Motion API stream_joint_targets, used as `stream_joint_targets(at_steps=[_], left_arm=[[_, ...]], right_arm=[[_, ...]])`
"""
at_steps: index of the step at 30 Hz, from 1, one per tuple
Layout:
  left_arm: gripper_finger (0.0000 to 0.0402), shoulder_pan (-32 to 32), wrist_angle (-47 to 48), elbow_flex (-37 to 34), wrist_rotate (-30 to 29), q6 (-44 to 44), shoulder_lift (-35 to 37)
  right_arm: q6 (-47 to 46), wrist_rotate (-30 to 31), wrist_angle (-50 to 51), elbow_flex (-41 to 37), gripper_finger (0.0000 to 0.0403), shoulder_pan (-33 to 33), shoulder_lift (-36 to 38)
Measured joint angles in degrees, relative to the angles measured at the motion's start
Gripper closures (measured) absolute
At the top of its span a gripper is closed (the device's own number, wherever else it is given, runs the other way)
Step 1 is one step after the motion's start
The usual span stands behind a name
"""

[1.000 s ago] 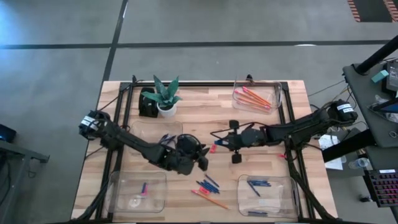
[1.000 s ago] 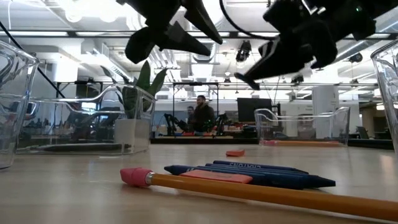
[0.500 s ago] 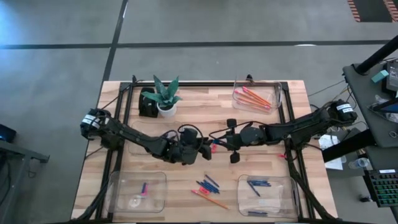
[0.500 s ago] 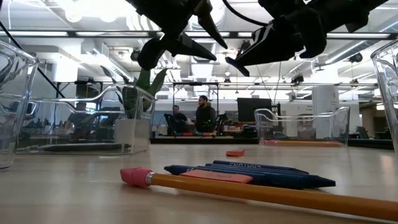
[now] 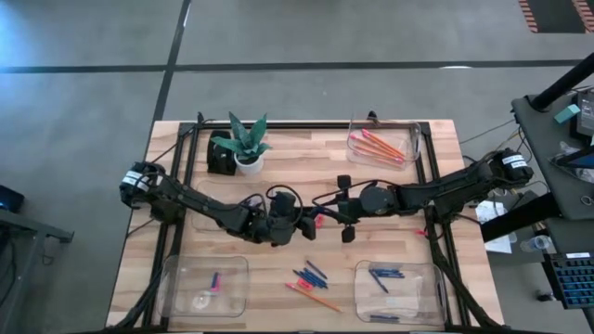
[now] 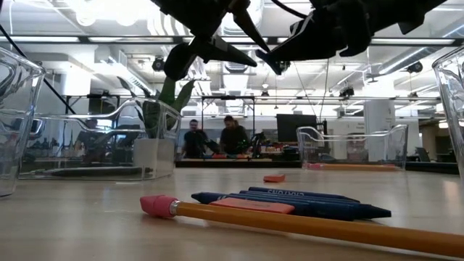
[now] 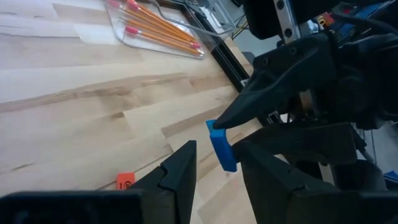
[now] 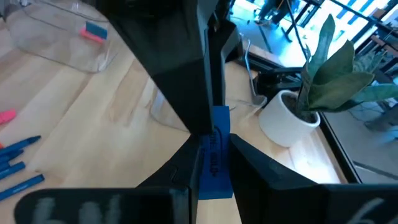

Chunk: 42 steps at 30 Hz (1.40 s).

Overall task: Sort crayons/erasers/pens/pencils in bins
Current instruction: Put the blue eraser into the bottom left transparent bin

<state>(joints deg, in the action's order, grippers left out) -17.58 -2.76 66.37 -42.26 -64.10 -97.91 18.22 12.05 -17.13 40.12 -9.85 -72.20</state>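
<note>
A: Right wrist view, entry one. Right gripper (image 8: 214, 177) is pinched narrowly on the blue eraser (image 8: 214, 155). The block stands on end between its tips, lifted off the table (image 5: 436, 199).

B: And the left gripper (image 7: 217, 165)?

A: Partly spread. In its own wrist view its fingers (image 7: 180, 165) flank the eraser's lower end, and I see a gap on each side (so no contact there that I can confirm).

B: Why hold it like that?

A: I judge a mid-air hand-off. The right grips one end so the other end is free for the left to take. The likely target, the eraser bin (image 5: 172, 264), sits at the left arm's near corner.

B: Where do they meet?

A: Mid-table, tip to tip, above bare wood.

B: Room around them?

A: An orange eraser (image 7: 125, 181) lies on the wood just below the meeting point. The plant (image 5: 246, 144) stands near, on the far-left side. The loose pile (image 5: 311, 278) lies toward the front edge, between the two front bins. The pencil bin (image 5: 413, 134) is well apart at the far right.

B: Risk?

A: Narrow block, two sets of tips crowded together; a slip would drop it onto the open table, not off an edge.
</note>
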Motion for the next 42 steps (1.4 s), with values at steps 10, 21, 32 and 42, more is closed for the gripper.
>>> stream_joint_targets(at_steps=[10,21,32,42], left_arm=[[0.0308,0.49,-4.48,-0.02,-0.06,6.52,0.02],[0.039,0.75,-4.67,-0.31,1.17,9.43,0.02],[0.0389,0.76,-5.14,-0.15,2.57,9.71,0.02],[0.0389,1.08,-4.0,-0.13,2.49,13.92,0.02]], right_arm=[[0.89,0.17,-1.31,0.0,0.0339,0.0,0.02],[2.1,0.13,-0.83,-0.02,0.0339,-0.03,0.07],[2.78,1.51,1.8,-0.02,0.0271,-0.02,1.2],[-9.08,4.88,22.07,-0.02,0.0226,-0.02,11.6]])
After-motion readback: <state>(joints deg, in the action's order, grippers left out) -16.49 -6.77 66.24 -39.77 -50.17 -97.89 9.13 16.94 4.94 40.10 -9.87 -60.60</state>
